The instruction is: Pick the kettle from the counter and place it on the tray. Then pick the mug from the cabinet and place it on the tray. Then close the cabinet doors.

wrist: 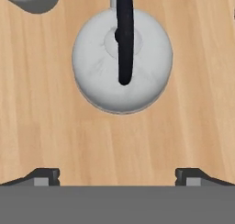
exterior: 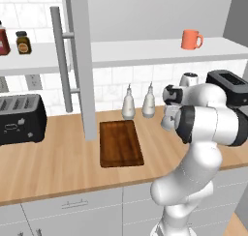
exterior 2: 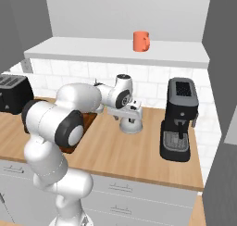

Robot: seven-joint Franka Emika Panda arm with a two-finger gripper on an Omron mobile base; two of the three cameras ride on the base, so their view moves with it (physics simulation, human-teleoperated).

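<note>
The counter [exterior: 58, 167] runs long and wide, with bare wood in front of the tray [exterior: 120, 143], which lies flat midway between the wall and the front edge, just right of the open cabinet door [exterior: 80, 61]. Up in the cabinet [exterior 2: 115, 51], the mug [exterior 2: 141, 41] stands on the white shelf, open shelf either side. The arm bends forward over the worktop, wrist turned down, and the gripper [wrist: 117, 175] hangs straight above the counter just short of the kettle [wrist: 122, 60], jaws spread wide, touching nothing. The kettle sits on the counter between the tray and the black coffee machine [exterior 2: 179, 121], handle arched across its dome. No readable writing anywhere.
</note>
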